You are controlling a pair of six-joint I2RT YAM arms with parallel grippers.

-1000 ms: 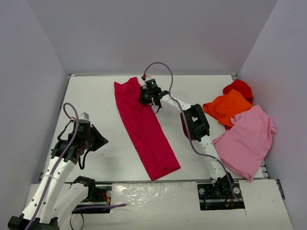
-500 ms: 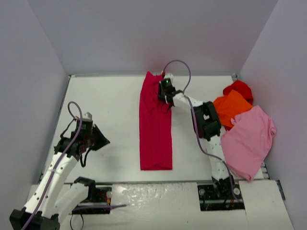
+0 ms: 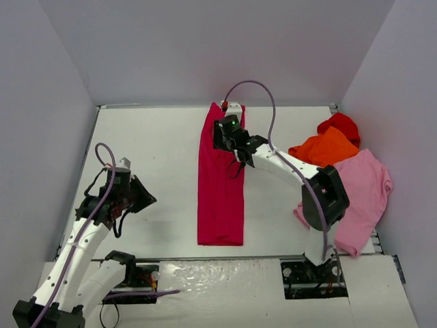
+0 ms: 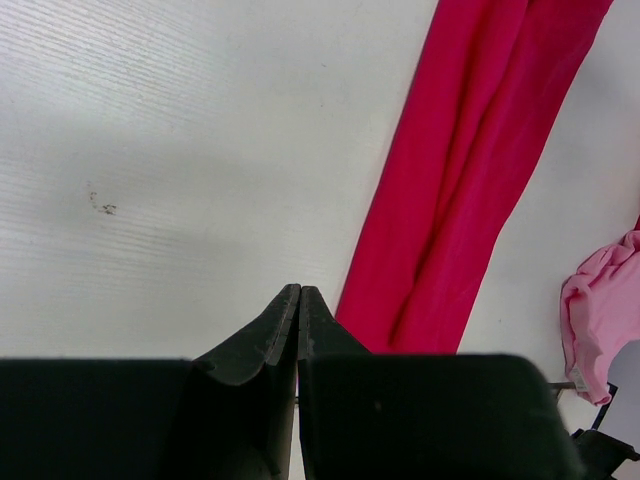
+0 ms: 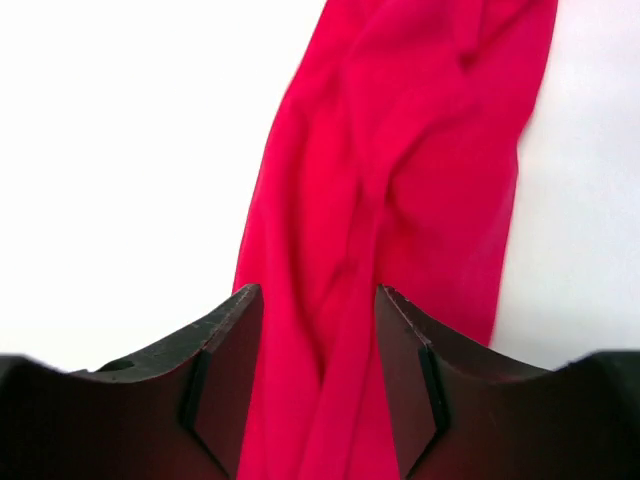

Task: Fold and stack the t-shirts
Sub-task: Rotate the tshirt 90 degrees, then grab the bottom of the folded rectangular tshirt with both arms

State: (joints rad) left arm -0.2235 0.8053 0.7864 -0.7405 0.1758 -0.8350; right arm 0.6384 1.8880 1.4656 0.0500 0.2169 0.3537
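Our right hand [image 5: 318, 292], released above the long crimson-magenta cloth t-shirt [image 3: 220, 198], should lift straight clear without snagging; our left hand [image 4: 299, 293] is clenched, empty.

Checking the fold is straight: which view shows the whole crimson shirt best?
Top external: the crimson shirt lies as one full strip, the right gripper over its far end. Left wrist shows most of it obliquely; right wrist only a wrinkled close-up.
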